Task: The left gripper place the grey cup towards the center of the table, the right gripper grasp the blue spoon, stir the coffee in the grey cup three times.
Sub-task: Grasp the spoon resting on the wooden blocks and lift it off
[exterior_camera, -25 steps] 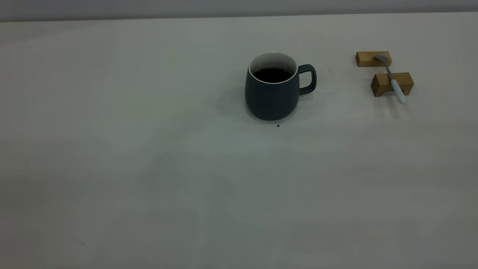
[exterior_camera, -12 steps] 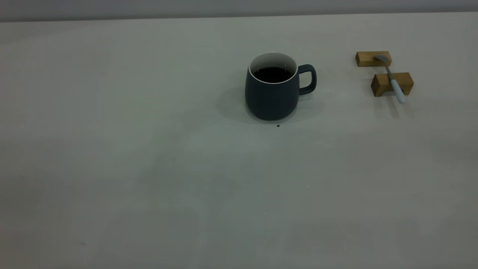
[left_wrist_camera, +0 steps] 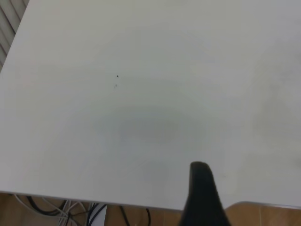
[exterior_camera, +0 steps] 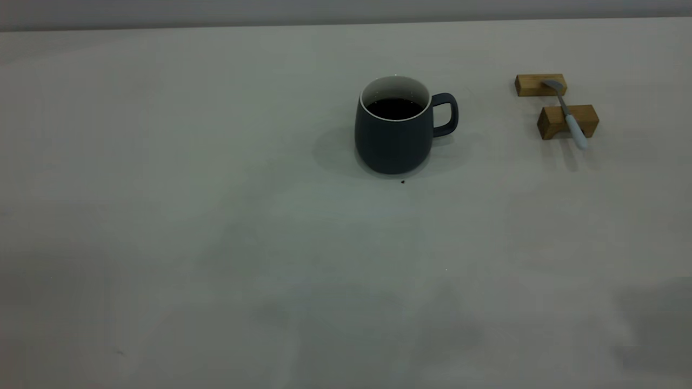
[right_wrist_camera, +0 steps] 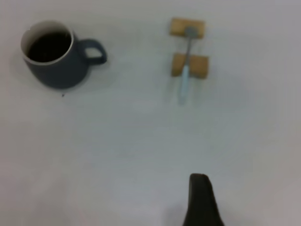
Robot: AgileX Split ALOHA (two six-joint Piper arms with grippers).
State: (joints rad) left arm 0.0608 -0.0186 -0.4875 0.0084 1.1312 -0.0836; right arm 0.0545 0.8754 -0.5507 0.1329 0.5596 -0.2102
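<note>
Off-white table (exterior_camera: 216, 243) darkens with new shadow at its near edge, suggesting arms approaching; grey cup (exterior_camera: 393, 127) and blue spoon (right_wrist_camera: 185, 80) lie well ahead of the right gripper (right_wrist_camera: 200, 197), whose opening I cannot tell.

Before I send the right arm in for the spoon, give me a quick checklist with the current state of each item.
1. grey cup upright, apart from the spoon: ok.
2. coffee below the rim, no spill seen: ok.
3. blue spoon resting across the two wooden blocks, handle overhanging and free: ok.
4. table between the right end effector and the spoon unobstructed: ok.
5. Right end effector open: cannot tell.
6. Left end effector away from the cup: ok.
</note>
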